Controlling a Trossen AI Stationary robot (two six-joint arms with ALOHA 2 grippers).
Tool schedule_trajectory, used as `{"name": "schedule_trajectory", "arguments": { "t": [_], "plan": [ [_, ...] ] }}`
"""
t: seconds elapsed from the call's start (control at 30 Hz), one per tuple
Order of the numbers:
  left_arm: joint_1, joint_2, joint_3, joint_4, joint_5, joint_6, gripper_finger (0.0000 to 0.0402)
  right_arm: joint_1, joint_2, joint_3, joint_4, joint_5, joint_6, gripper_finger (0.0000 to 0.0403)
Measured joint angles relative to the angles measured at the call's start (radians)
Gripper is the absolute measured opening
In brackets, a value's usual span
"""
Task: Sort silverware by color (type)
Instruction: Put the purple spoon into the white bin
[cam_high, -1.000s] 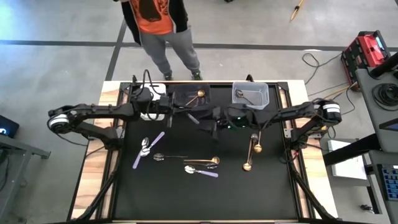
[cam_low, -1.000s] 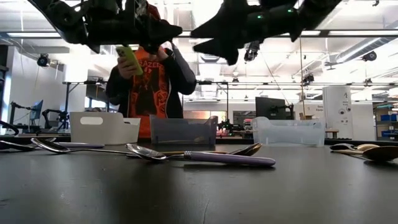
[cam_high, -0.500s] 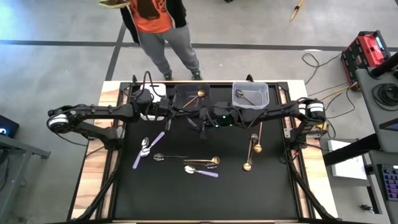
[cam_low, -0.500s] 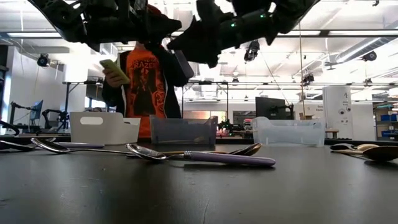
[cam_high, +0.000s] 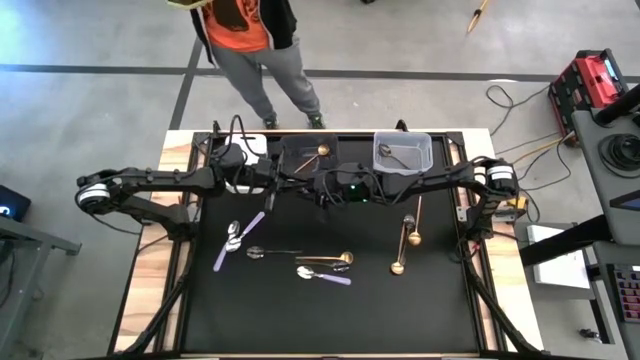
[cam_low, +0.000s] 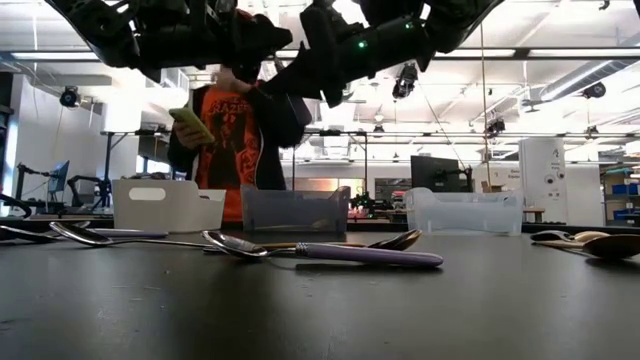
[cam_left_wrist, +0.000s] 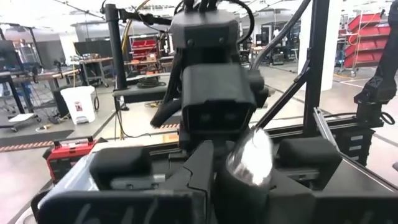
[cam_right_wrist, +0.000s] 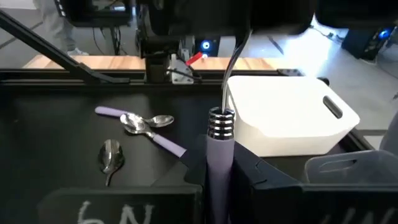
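Note:
A spoon with a lilac handle (cam_right_wrist: 219, 158) and a silver bowl (cam_left_wrist: 250, 158) hangs in the air between my two grippers, high over the black mat's far middle. My left gripper (cam_high: 291, 183) comes from the table's left and my right gripper (cam_high: 318, 187) from its right. They face each other, both shut on this spoon. Several other spoons, gold (cam_high: 330, 258) and lilac-handled (cam_high: 240, 238), lie flat on the mat. My left gripper pinches the spoon at its bowl end (cam_left_wrist: 250, 158) between its two fingers, coming level from the table's left. The spoon is lifted clear of the mat. My right gripper pinches the lilac handle (cam_right_wrist: 217, 163) between its two fingers, just behind the silver ferrule (cam_right_wrist: 221, 124). It comes nearly level from the table's right, along the spoon. The thin shaft (cam_right_wrist: 233, 68) runs on toward the left gripper.
Three bins stand along the far edge: white (cam_right_wrist: 286, 115), dark (cam_high: 308, 152) with a gold spoon, clear (cam_high: 403, 152) with a silver one. A person stands beyond the far edge (cam_high: 250, 40). Gold spoons (cam_high: 411, 230) lie at the right.
My right gripper has moved toward the table's left, up to the left gripper, and has shut on the spoon's lilac handle. My left gripper has stayed in place with the spoon.

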Motion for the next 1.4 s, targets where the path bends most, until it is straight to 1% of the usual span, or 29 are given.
{"name": "schedule_trajectory", "arguments": {
  "t": [0.17,0.3,0.4,0.6,0.77,0.9,0.97,1.03,1.17,1.3,1.4],
  "plan": [
    [0.000,-0.009,0.000,0.002,-0.005,-0.004,0.0038,0.000,-0.005,-0.003,0.003,0.002,-0.003,0.0017],
    [0.001,-0.016,0.000,0.005,-0.006,-0.004,0.0063,0.000,-0.005,-0.005,0.002,0.001,0.000,0.0017],
    [0.001,-0.018,0.000,0.005,-0.008,-0.001,0.0094,0.001,-0.005,-0.005,0.002,-0.002,0.009,0.0017],
    [0.002,-0.024,0.000,0.005,-0.009,0.007,0.0175,-0.003,-0.006,-0.006,0.007,0.002,0.039,0.0017],
    [0.002,-0.035,0.000,0.005,-0.054,0.031,0.0234,-0.014,-0.006,-0.006,0.000,0.066,0.089,0.0017],
    [0.014,-0.052,0.000,-0.010,-0.103,0.031,0.0265,-0.023,-0.006,-0.014,-0.014,0.120,0.132,0.0017],
    [0.025,-0.068,0.000,-0.038,-0.109,0.035,0.0274,-0.023,-0.006,-0.024,-0.004,0.162,0.134,0.0017],
    [0.037,-0.089,0.000,-0.079,-0.110,0.050,0.0277,-0.024,-0.010,-0.048,0.024,0.180,0.136,0.0017],
    [0.057,-0.122,-0.011,-0.150,-0.113,0.066,0.0274,-0.026,-0.037,-0.136,0.174,0.181,0.145,0.0017],
    [0.064,-0.131,-0.054,-0.114,-0.114,0.027,0.0269,-0.026,-0.056,-0.206,0.320,0.180,0.132,0.0017],
    [0.059,-0.102,-0.076,-0.044,-0.112,-0.024,0.0268,-0.026,-0.055,-0.229,0.425,0.173,0.112,0.0017]
  ]
}}
